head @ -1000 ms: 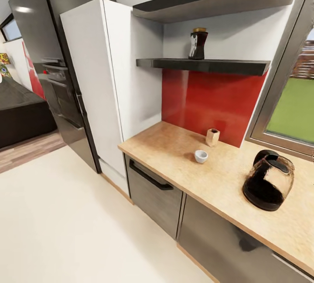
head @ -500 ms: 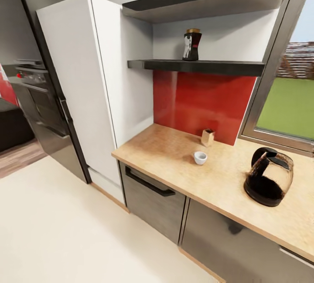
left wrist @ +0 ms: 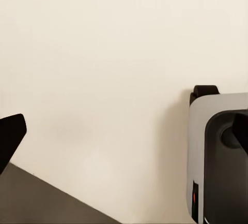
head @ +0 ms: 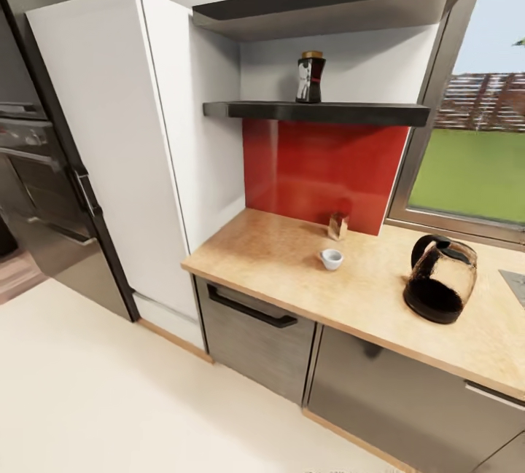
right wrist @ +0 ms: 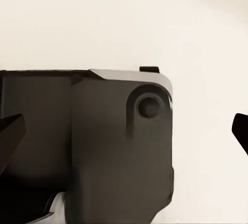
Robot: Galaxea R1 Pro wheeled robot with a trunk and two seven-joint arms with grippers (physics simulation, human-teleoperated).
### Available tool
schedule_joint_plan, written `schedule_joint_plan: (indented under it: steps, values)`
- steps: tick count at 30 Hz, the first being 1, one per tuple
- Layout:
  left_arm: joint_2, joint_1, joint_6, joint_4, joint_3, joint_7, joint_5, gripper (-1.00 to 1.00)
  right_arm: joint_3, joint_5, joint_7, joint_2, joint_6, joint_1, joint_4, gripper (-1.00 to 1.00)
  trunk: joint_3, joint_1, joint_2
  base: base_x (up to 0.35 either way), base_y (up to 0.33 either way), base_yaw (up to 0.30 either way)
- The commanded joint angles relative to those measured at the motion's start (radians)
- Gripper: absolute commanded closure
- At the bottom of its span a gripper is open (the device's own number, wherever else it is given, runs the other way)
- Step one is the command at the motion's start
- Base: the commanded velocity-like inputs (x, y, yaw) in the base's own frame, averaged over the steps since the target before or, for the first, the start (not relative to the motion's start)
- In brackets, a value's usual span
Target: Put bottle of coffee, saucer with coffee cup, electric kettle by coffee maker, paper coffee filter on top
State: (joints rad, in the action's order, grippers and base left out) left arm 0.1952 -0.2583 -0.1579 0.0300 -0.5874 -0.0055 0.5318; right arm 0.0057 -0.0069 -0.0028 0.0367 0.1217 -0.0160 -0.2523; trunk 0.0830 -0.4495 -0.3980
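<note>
While both end effectors hang wide open over pale floor, one white cup (head: 331,259) and one glass kettle (head: 440,288) stand on the beige counter (head: 277,254), one dark gold-lidded jar (head: 310,77) on the grey shelf (head: 364,113).

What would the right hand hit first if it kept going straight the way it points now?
Probably the robot's own dark base, which lies right between the open fingertips of the right hand in its wrist view, with pale floor beyond. Depth is unclear, so how near it lies cannot be told.
</note>
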Motion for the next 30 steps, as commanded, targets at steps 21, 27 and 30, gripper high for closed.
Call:
schedule_joint_plan:
  steps: [21, 27, 30]
  values:
    - [0.007, 0.002, 0.004, 0.012, -0.008, 0.0, 0.008, -1.0, 0.001, -0.002, 0.0, 0.0, 0.004, -0.001, 0.001, -1.0, -0.006, -0.001, -0.002, 0.085, 0.23, -0.253]
    - [0.011, 0.005, 0.006, 0.016, -0.008, 0.001, 0.008, -1.0, 0.001, -0.002, 0.0, 0.0, 0.003, -0.001, 0.001, -1.0, -0.008, -0.001, -0.002, 0.119, 0.103, -0.253]
    - [0.012, 0.005, 0.005, 0.016, -0.008, 0.001, 0.008, -1.0, 0.0, -0.001, 0.0, 0.0, 0.003, -0.001, 0.001, -1.0, -0.009, -0.001, -0.002, 0.119, 0.101, -0.253]
